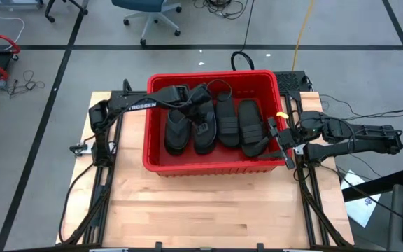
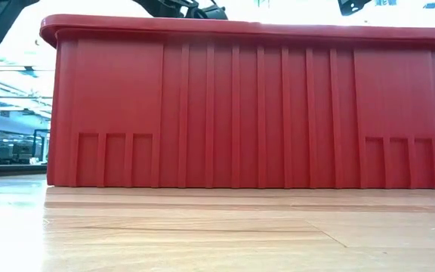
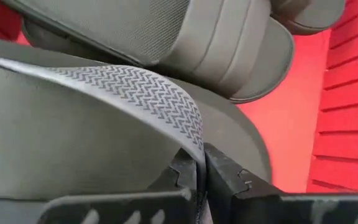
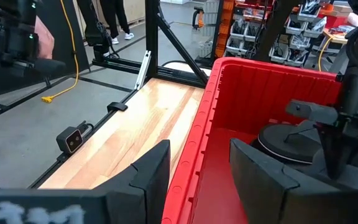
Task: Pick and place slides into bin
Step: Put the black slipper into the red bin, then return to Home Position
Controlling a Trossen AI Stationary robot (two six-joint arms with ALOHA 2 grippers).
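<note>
Left gripper [image 3: 201, 180]: pinched shut on a thong strap [image 3: 135, 93].
Right gripper [image 4: 197, 171]: fingers open, empty, straddling bin [image 1: 215, 166] rim.
Slides [image 1: 215, 124]: light, bendy rubber; grab the strap.

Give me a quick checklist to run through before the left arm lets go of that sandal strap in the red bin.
1. Left gripper over the bin: ok, its arm reaches in from the left.
2. Left fingers closed on the sandal's patterned strap: ok, pinched between them.
3. Held sandal fully down among the others: cannot tell.
4. Other slides inside the bin: ok, three lie beside the held one.
5. Right gripper clear of the drop: ok, open, straddling the bin's front rim.
6. Table in front free of slides: ok.
</note>
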